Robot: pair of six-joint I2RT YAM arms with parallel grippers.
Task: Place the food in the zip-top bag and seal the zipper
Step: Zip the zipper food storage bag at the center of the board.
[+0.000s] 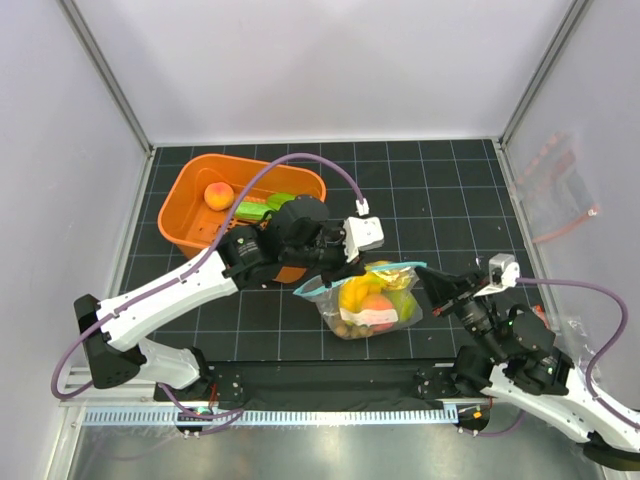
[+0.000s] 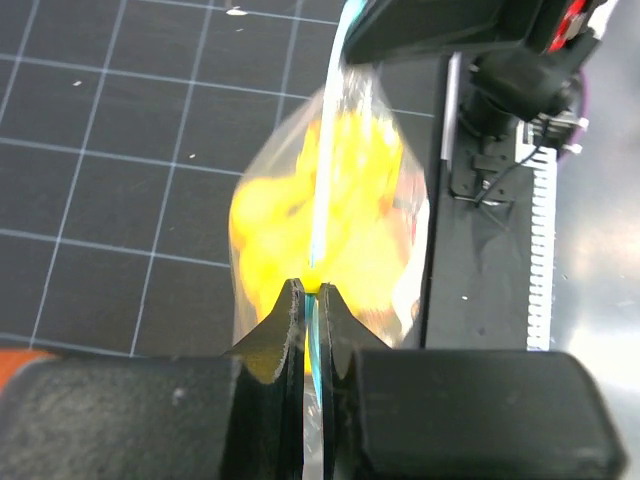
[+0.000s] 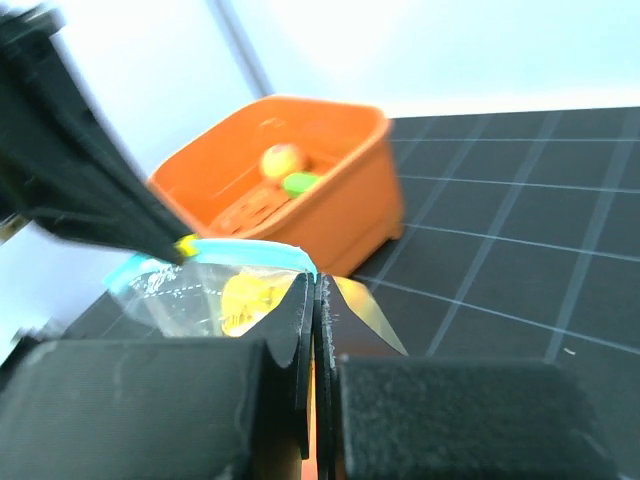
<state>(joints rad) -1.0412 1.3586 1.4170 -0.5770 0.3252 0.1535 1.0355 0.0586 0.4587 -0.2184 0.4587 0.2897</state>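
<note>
Top external view shows the zip-top bag [image 1: 372, 305] held up above the black gridded surface [image 1: 450, 190], just in front of the orange basket [image 1: 190, 190] and between the two arms. The bag holds food [image 1: 365, 295]: yellow, pink-orange and green pieces, with small brown balls along its near side. The zipper [image 1: 395, 268], a teal strip, runs along the far edge of the bag.

The left end effector [image 1: 342, 272] reaches over from the basket side and meets this strip near its middle. The right end effector [image 1: 422, 270] meets it at the right end.

In the left wrist view, the fingers [image 2: 290, 320] are pressed together with the teal strip between them, so the left end effector pinches the zipper. The strip goes straight from there to the dark tip of the other end effector at the top of the picture. In the right wrist view, the two fingers [image 3: 298, 300] are also pressed together and the teal strip ends at their tips, so the right end effector pinches the zipper too.

A peach [image 1: 218, 195] and a green piece [image 1: 262, 208] lie inside the basket. A second clear bag [image 1: 560, 195] with a pink-red strip is at the right wall, well apart from the rest.
</note>
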